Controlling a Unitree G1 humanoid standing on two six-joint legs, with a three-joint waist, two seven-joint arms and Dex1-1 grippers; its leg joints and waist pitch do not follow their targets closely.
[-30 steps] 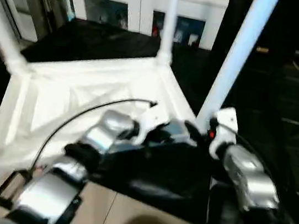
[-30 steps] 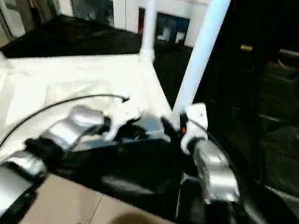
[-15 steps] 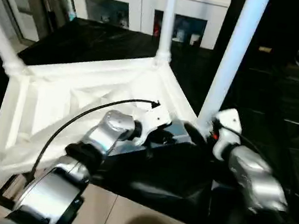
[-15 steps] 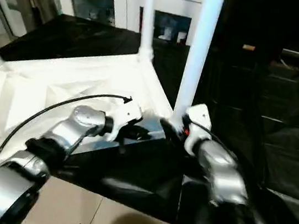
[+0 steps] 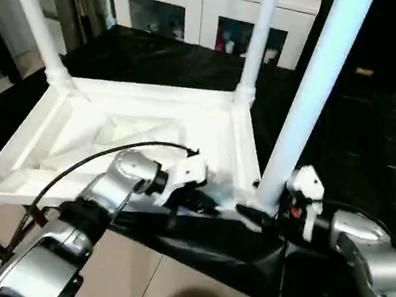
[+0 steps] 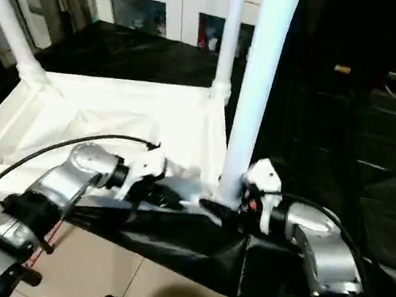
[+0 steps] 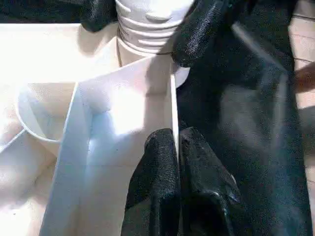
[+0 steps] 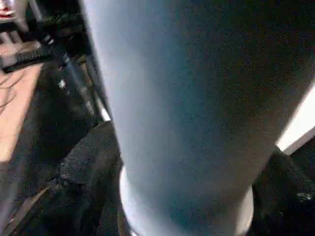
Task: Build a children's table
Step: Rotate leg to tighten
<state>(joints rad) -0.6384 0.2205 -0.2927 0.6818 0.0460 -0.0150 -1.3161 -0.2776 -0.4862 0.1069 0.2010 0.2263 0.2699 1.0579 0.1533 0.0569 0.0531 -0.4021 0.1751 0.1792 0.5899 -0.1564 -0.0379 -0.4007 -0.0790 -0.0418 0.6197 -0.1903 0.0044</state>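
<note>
I have the table top [image 5: 150,123] upside down on a black-covered bench [image 5: 152,57], ribbed underside up. Four legs stand in corner sockets: far-left leg [image 5: 33,11], far leg [image 5: 259,31], near-left leg, and the near-right leg [image 5: 312,98] beside my arms. My left gripper [image 7: 172,162] is pinched on the thin side wall of the top, one black finger on each face, just short of the near-right socket. My right gripper [image 5: 259,215] clasps the base of the near-right leg, fingers [image 7: 202,29] on either side of the ribbed collar. A white glass-door cabinet [image 5: 203,5] stands behind.
</note>
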